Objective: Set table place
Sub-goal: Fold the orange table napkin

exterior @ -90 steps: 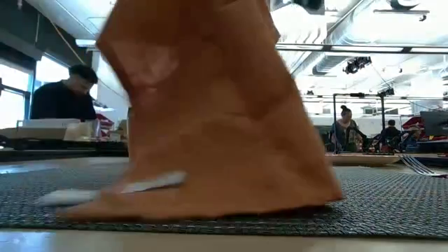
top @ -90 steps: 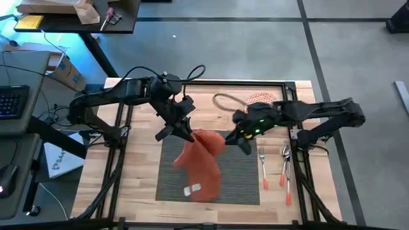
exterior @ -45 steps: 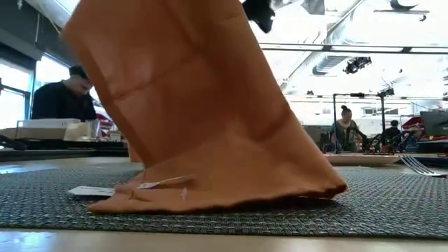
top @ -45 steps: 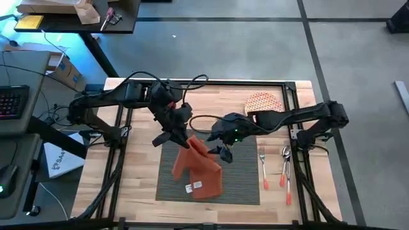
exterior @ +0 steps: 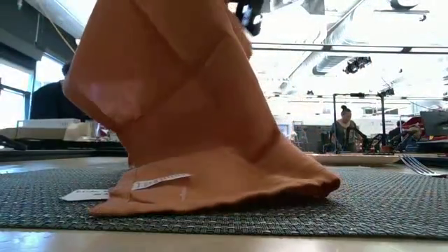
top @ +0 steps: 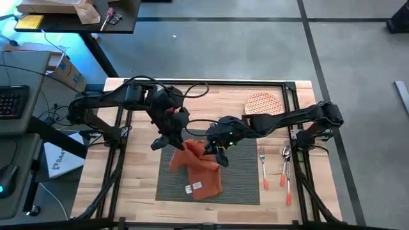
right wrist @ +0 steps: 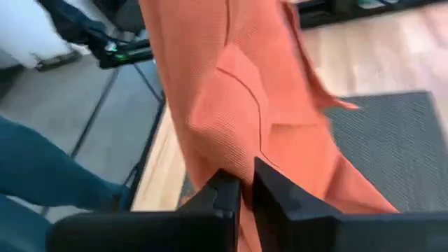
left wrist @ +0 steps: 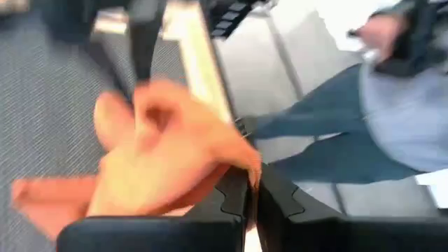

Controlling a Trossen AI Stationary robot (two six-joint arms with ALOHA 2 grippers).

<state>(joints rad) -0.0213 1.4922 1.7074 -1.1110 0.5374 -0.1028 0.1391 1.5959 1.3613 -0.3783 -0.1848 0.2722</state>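
Both arms have moved closer together since the earlier frame, and the right gripper has come leftward to the lifted top of the rust-orange napkin. Left gripper is clenched on one raised corner of this napkin, and the right gripper is clenched on another fold beside it. Lower part of the napkin, with its white label, lies on the dark grey placemat. That placemat lies flat on the wooden desk. Right of the placemat lie a fork and a spoon; a round patterned plate stands behind them.
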